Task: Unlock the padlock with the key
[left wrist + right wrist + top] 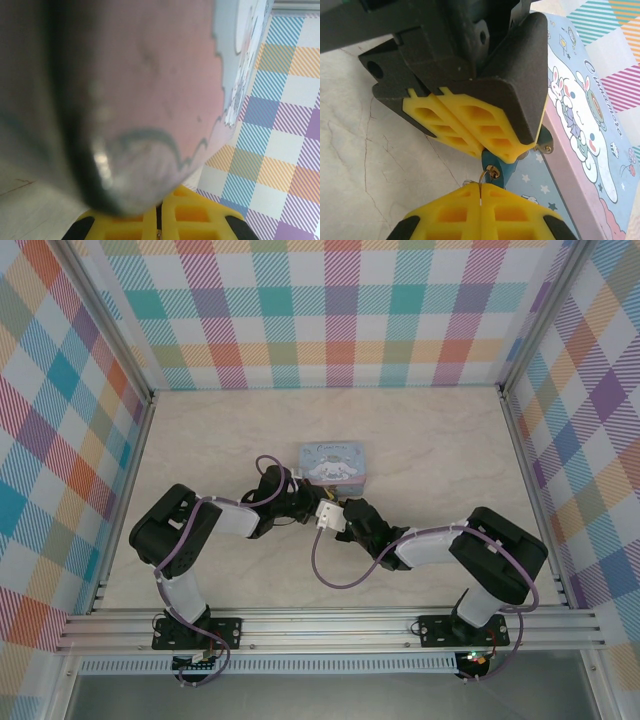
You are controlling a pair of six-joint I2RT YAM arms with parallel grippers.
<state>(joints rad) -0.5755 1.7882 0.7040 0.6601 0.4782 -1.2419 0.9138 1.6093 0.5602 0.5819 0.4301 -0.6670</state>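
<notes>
In the right wrist view the small blue padlock (pixel 498 169) hangs out of my left gripper (pixel 489 152), whose yellow fingers (pixel 470 117) are shut on its upper part. Its brass keyhole faces my right gripper (pixel 481 190), which is shut on the thin metal key (pixel 481 187). The key's wire ring reaches up to the keyhole, and its tip sits at or in it. From above, the left gripper (pixel 304 503) and right gripper (pixel 338 516) meet tip to tip just in front of the tin. The left gripper (pixel 159 212) shows with its fingers pressed together.
The pastel-blue cartoon tin (pixel 333 464) stands right behind the two grippers. It lies close on the right in the right wrist view as the tin (pixel 585 130), and its blurred side, the tin (pixel 150 90), is almost against the left wrist camera. Checked walls (pixel 330 310) surround the marble-look table (pixel 200 430).
</notes>
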